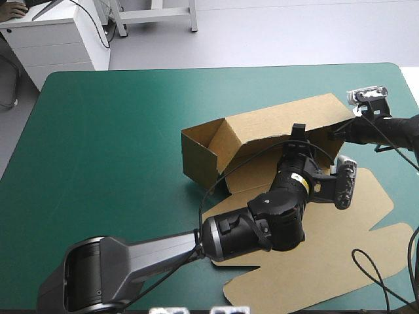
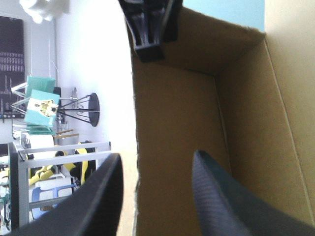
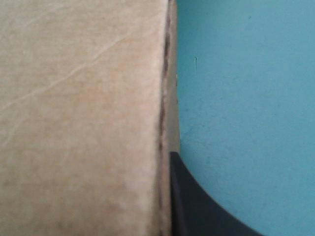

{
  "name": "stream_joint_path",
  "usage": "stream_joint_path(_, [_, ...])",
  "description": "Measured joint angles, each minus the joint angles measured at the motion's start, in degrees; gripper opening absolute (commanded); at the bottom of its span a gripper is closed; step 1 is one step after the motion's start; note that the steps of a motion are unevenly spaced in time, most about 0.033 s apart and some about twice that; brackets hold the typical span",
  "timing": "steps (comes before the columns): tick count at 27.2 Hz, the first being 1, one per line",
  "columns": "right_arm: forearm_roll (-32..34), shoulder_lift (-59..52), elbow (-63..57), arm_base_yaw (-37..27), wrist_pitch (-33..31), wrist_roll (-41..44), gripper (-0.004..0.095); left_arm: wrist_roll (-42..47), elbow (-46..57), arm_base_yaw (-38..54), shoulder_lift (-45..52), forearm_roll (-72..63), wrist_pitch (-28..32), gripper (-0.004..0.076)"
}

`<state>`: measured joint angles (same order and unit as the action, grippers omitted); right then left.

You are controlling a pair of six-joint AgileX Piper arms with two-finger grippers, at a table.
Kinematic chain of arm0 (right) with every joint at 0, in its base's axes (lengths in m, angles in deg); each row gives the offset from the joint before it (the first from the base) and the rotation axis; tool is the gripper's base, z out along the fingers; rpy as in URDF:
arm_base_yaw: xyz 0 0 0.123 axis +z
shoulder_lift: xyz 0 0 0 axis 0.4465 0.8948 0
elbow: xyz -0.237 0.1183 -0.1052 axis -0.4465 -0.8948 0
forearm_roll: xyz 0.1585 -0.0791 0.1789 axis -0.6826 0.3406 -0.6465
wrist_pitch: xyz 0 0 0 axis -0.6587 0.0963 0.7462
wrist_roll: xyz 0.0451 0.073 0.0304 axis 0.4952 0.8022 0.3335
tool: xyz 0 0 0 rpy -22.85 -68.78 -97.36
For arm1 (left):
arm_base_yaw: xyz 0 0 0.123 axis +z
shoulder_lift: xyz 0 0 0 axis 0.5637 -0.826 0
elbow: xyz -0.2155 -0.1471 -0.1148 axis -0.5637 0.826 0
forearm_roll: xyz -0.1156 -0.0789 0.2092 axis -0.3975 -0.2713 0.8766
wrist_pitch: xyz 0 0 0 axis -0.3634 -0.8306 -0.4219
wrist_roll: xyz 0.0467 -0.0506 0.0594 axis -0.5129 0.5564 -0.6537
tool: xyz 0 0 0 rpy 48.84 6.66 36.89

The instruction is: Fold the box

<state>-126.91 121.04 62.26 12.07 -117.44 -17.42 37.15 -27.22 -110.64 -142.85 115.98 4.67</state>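
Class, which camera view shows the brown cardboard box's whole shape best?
The high view: the brown cardboard box shows raised walls and flat flaps. Left wrist view shows only its inside; right wrist view, one wall.

From above, the left arm (image 1: 262, 222) covers the middle of the box (image 1: 275, 124), but the left gripper (image 2: 156, 156) shows at the arm's end. The right gripper (image 1: 335, 134) looks too small there to make out. Up close, one of its fingers (image 3: 197, 206) shows. The other is hidden behind the box wall. The desk (image 1: 118, 131) is cut off at the bottom.
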Motion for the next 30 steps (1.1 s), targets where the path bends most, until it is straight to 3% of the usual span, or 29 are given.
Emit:
stream_joint_path(2, [0.52,0.0,0.06,0.06,0.25,0.88,-0.0003,1.26,0.0,-1.38,0.92,1.44,0.2,0.0012])
stream_joint_path(3, [0.81,0.0,0.12,0.13,0.39,1.44,-0.0003,1.84,0.0,-2.03,1.6,1.72,0.28,0.0])
stream_joint_path(9, [4.14,0.05,1.96,0.91,-0.23,6.64,0.0002,2.91,-1.68,-0.33,6.7,1.73,1.13,0.0])
stream_joint_path(19, [18.0,0.24,7.38,10.38,0.25,21.43,0.0001,3.96,-4.7,20.56,16.78,-13.12,1.14,0.0])
stream_joint_path(30, [31.51,0.82,20.83,18.24,-14.63,43.52,0.0001,-0.05,-4.7,51.01,21.55,-35.39,-0.75,0.0])
